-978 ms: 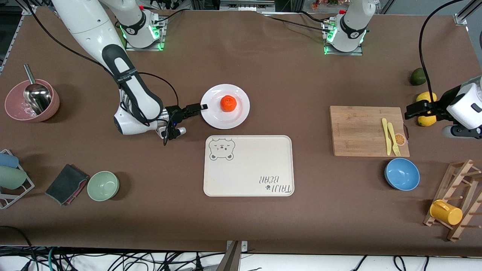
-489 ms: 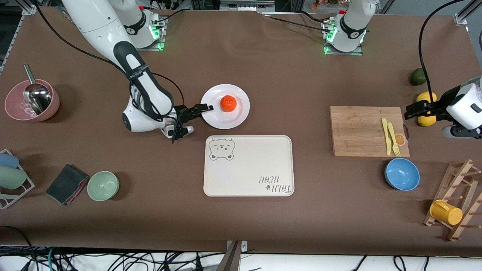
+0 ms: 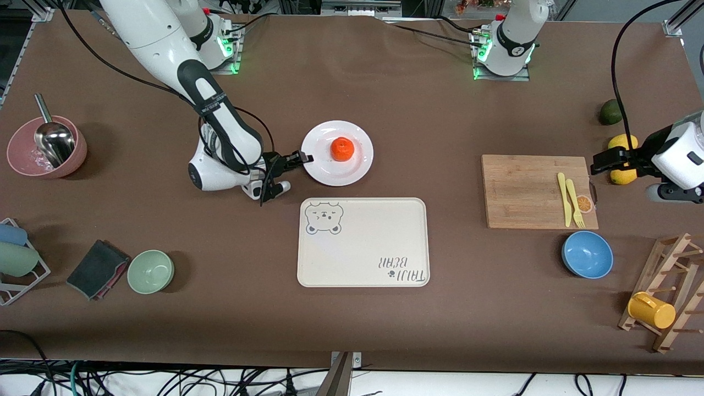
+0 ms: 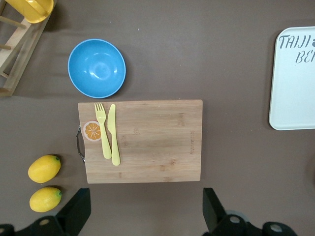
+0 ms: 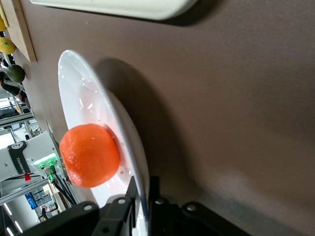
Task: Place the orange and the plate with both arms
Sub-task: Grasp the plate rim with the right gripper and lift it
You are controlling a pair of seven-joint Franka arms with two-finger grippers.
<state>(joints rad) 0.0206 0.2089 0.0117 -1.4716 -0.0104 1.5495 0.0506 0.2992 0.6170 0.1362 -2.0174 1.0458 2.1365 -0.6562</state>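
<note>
- The brown table (image 3: 440,110) carries everything; my two bases stand along its edge farthest from the front camera.
- The cream bear-print tray (image 3: 363,242) lies at the middle of the worktop, nearer to the front camera than the plate.
- The wooden cutting board (image 3: 533,190) lies toward my left arm's end of the table, with a yellow knife and fork (image 3: 571,198) on it.
- My right arm reaches down low from its base toward the middle of the worktop.
- The plate (image 3: 352,168) sits just farther from the front camera than the tray's bear corner, and in the right wrist view (image 5: 83,93) it tilts, with a shadow under it.
- The blue bowl (image 3: 587,254) rests nearer to the front camera than the board.
- My right gripper (image 3: 302,159) is closing on the plate's rim at the side toward my right arm's end; the right wrist view shows the thin rim not yet pinched between the two narrowly set fingers (image 5: 130,199).
- My left gripper (image 3: 597,165) waits above the board's edge toward the left arm's end of the table; its fingers (image 4: 78,209) are spread wide and grip nothing.
- The orange (image 3: 342,149) sits on the plate, near its middle, touching only the plate.
</note>
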